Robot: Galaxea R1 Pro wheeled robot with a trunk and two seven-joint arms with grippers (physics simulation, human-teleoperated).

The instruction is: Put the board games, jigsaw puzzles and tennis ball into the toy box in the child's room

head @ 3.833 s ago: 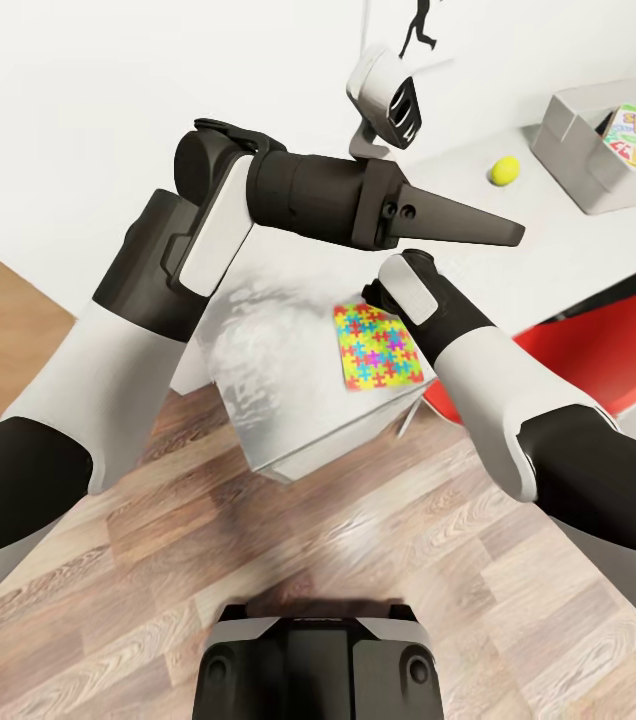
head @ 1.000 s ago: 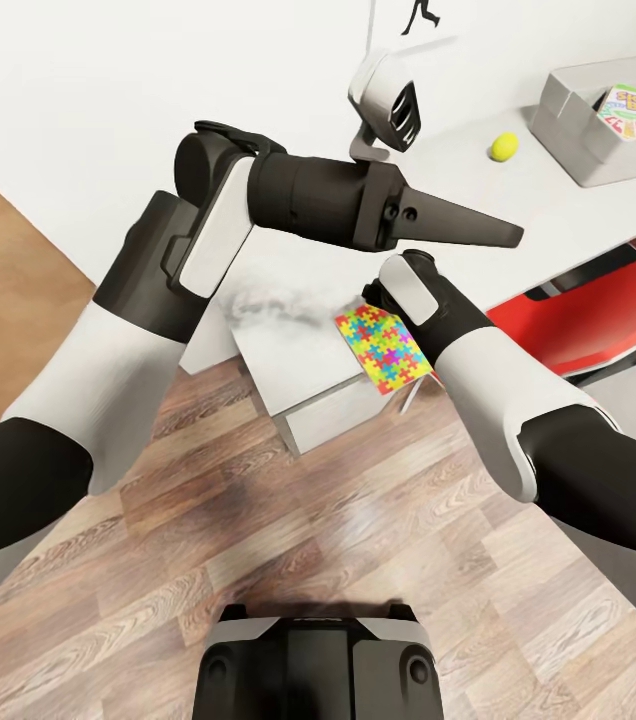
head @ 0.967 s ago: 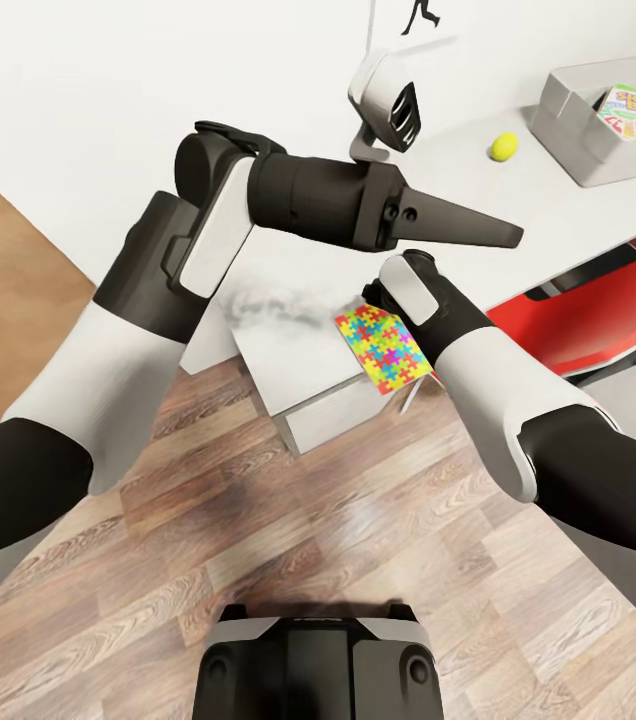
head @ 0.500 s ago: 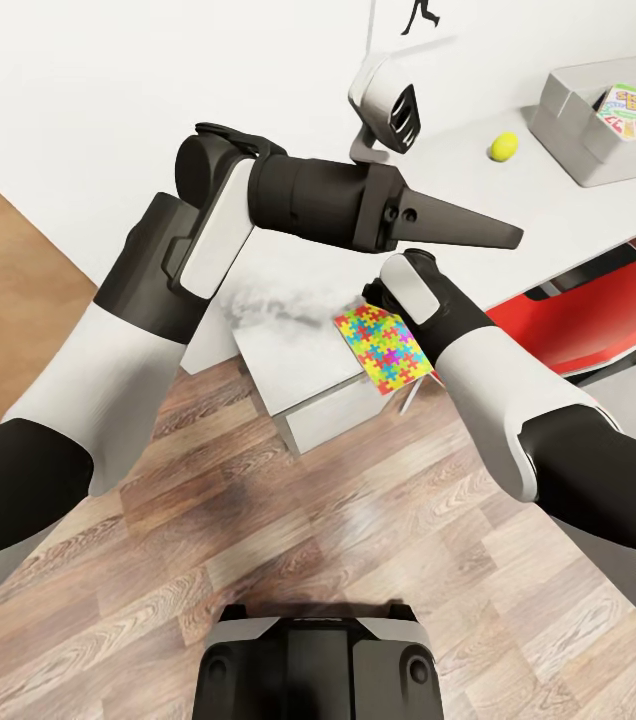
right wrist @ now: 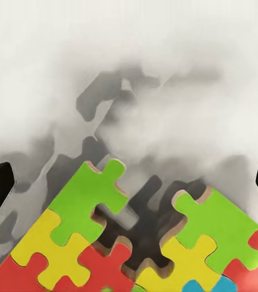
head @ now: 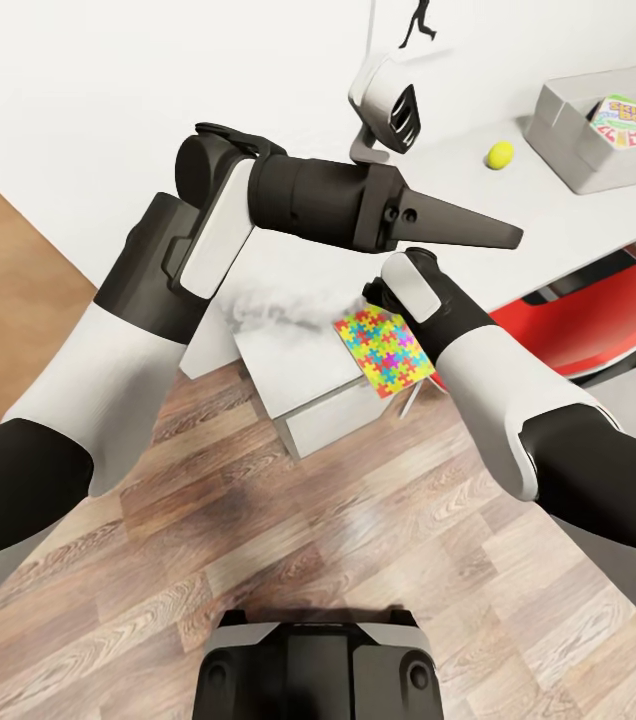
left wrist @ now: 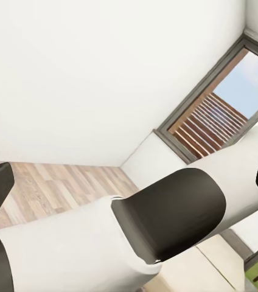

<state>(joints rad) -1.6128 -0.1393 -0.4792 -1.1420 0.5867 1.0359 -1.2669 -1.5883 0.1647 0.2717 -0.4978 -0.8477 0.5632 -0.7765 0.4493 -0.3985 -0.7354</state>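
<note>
Head view, step: puzzle pickup, judged. Right arm reaches down twd the jigsaw puzzle (head: 388, 351), which lies flat at the near corner of the table (head: 288, 350).
Head view, right gripper: hidden behind its own wrist, so can't tell if fingers are apart or together; wrist sits just above the puzzle's far edge.
Head view, left gripper (head: 478, 232): held up over the table, dark fingers are wide apart, nothing in them; well apart from the puzzle.
Head view, rest: tennis ball (head: 500, 154) on the table near the toy box (head: 568, 140); a Skip-Bo board game (head: 623, 121) already inside.
Left wrist view: wall, shutters, own arm; fingertips at frame edges.
Right wrist view: puzzle (right wrist: 135, 243) close under the camera, its corner pointing away; dark fingertips at both frame edges, wide apart, gripping nothing.
Next move, judged: lower, close on the thin edge; flat mat will be hard to pinch, may need sliding off the table corner.
</note>
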